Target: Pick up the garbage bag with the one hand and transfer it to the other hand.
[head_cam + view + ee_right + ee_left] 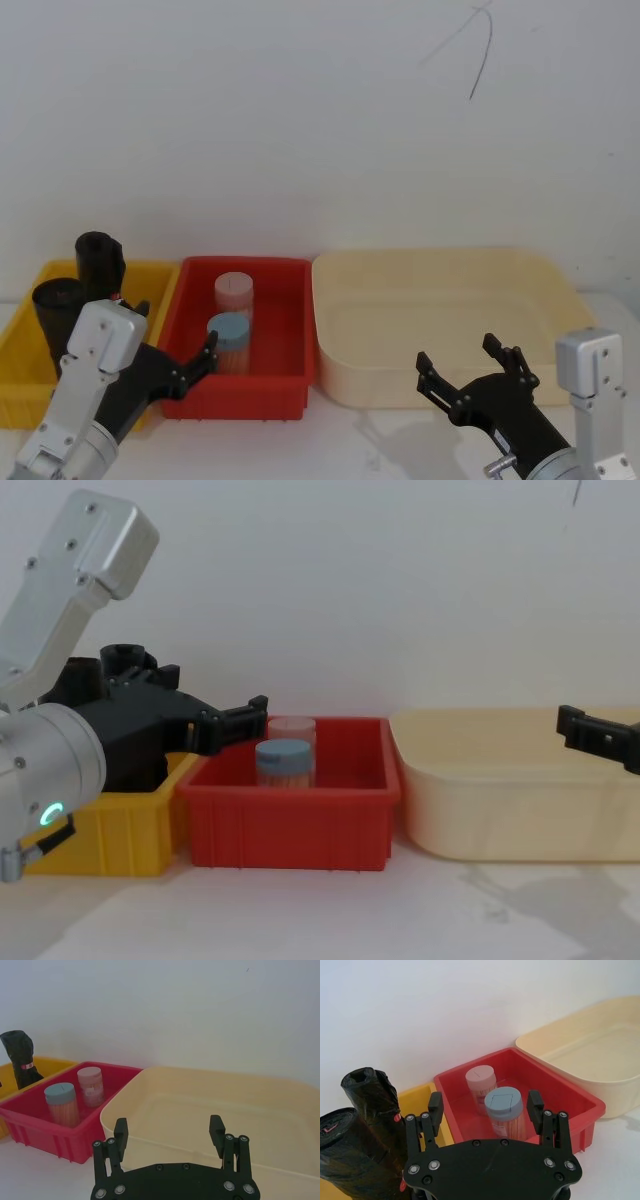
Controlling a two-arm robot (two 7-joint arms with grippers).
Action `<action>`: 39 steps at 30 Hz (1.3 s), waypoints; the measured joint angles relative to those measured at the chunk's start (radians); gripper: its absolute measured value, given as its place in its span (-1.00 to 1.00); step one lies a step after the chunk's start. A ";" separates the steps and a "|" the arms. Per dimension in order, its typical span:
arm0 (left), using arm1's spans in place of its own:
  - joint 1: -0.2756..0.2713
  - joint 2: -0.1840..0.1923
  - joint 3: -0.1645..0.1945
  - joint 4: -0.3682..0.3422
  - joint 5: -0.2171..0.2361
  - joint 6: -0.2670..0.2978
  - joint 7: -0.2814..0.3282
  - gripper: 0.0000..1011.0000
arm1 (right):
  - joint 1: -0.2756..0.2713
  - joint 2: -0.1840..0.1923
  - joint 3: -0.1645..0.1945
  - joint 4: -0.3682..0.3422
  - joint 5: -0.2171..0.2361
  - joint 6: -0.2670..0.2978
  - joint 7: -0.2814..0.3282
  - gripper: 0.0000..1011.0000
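The garbage bag (57,305) is found upright in the yellow bin (20,395), toward its left wall, just in front of a second black roll (98,262). The left gripper (175,338) is held open, empty, above that bin's right wall. The right gripper (456,352) is held open, empty, at the cream bin's (440,270) front wall.

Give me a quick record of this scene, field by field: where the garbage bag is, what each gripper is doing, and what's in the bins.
garbage bag: upright in the yellow bin, ungrasped
second black roll: behind it, more creased
left gripper: jaws open, where the yellow bin meets the red bin
right gripper: jaws open, before the cream tub
red bin contents: pink-lidded jar, blue-lidded jar
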 joint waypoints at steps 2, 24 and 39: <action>0.000 0.000 0.000 0.000 0.000 0.000 0.000 0.98 | 0.000 0.000 0.000 0.000 0.000 0.000 0.000 0.98; 0.102 0.047 -0.073 -0.088 -0.032 0.035 0.027 0.98 | 0.000 0.000 0.000 0.000 0.000 0.000 0.000 0.98; 0.204 0.101 -0.191 -0.160 -0.110 0.087 0.033 0.98 | 0.000 0.000 0.000 0.000 0.000 0.000 0.000 0.98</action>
